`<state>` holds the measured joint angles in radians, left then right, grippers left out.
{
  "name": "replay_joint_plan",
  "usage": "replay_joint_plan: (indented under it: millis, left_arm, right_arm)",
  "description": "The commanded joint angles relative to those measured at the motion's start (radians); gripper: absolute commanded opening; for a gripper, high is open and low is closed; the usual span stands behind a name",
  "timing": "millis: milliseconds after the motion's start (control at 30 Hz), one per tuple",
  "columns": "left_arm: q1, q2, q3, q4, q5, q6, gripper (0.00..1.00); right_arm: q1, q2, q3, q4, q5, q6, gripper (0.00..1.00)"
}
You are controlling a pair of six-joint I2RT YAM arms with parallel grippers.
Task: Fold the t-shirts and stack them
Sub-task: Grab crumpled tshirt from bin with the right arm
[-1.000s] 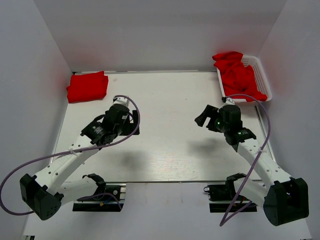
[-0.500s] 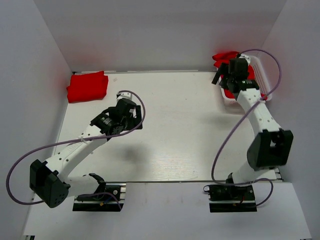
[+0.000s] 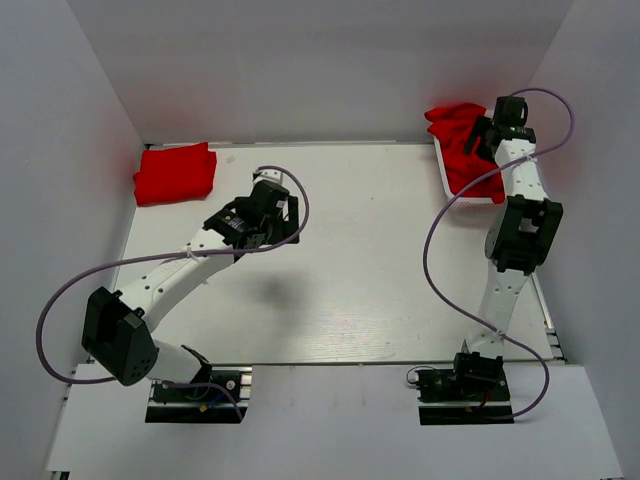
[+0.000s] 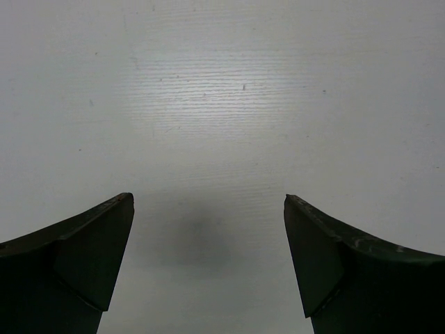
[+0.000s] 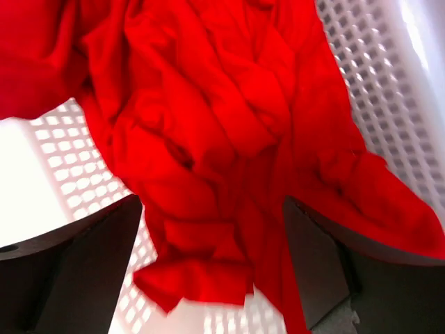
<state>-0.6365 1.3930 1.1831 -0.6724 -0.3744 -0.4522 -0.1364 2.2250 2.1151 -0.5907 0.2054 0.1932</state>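
Observation:
A heap of crumpled red t-shirts (image 3: pixel 460 150) fills the white basket at the far right, and one corner hangs over its back edge. My right gripper (image 3: pixel 483 138) hangs just over this heap. In the right wrist view its jaws stand open (image 5: pixel 212 209) on either side of the red folds (image 5: pixel 222 132) and grip nothing. One folded red t-shirt (image 3: pixel 175 172) lies at the table's far left corner. My left gripper (image 3: pixel 288 222) hovers open over bare table left of the middle. The left wrist view shows only white tabletop between its fingers (image 4: pixel 208 202).
The white lattice basket (image 3: pixel 443 172) stands against the right wall at the back, its mesh wall (image 5: pixel 368 90) close beside the right fingers. Grey walls enclose the table on three sides. A purple cable loops beside each arm.
My right arm has swung from the middle of the table out to the back right, over the basket. The left arm has stretched further forward and to the right. Both grippers stayed open.

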Motion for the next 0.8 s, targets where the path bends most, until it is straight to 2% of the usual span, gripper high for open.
replay_joint_plan:
  millis: [0, 67, 100, 200, 400, 500, 533, 600, 767]
  left_arm:
    - [0.004, 0.004, 0.029, 0.077, 0.029, 0.043, 0.99]
    - [0.004, 0.018, 0.038, 0.086, 0.029, 0.055, 0.99]
    - [0.004, 0.018, 0.038, 0.086, 0.029, 0.064, 0.99]
    - [0.004, 0.054, 0.059, 0.057, 0.029, 0.064, 0.99]
    - [0.004, 0.092, 0.070, 0.036, 0.029, 0.055, 0.99]
    - [0.004, 0.092, 0.070, 0.027, 0.029, 0.046, 0.99]
    - [0.004, 0.092, 0.070, 0.027, 0.029, 0.046, 0.99]
    - [0.004, 0.092, 0.070, 0.027, 0.029, 0.037, 0.99]
    - [0.004, 0.083, 0.079, 0.027, 0.029, 0.037, 0.99]
  right_arm:
    - [0.000, 0.016, 0.006, 0.164, -0.066, -0.069, 0.86]
    - [-0.002, 0.047, 0.009, 0.224, -0.087, -0.077, 0.85]
    - [-0.005, 0.059, 0.013, 0.259, -0.090, -0.081, 0.80]
    - [-0.006, 0.113, 0.025, 0.345, -0.087, -0.087, 0.74]
    - [-0.008, 0.189, 0.062, 0.351, -0.038, -0.103, 0.66]
    - [-0.008, 0.199, 0.052, 0.338, -0.011, -0.100, 0.56]
    - [-0.008, 0.197, 0.046, 0.339, 0.005, -0.100, 0.42]
    - [-0.009, 0.183, 0.046, 0.341, 0.022, -0.078, 0.02]
    - [-0.009, 0.068, -0.029, 0.420, 0.025, -0.055, 0.00]
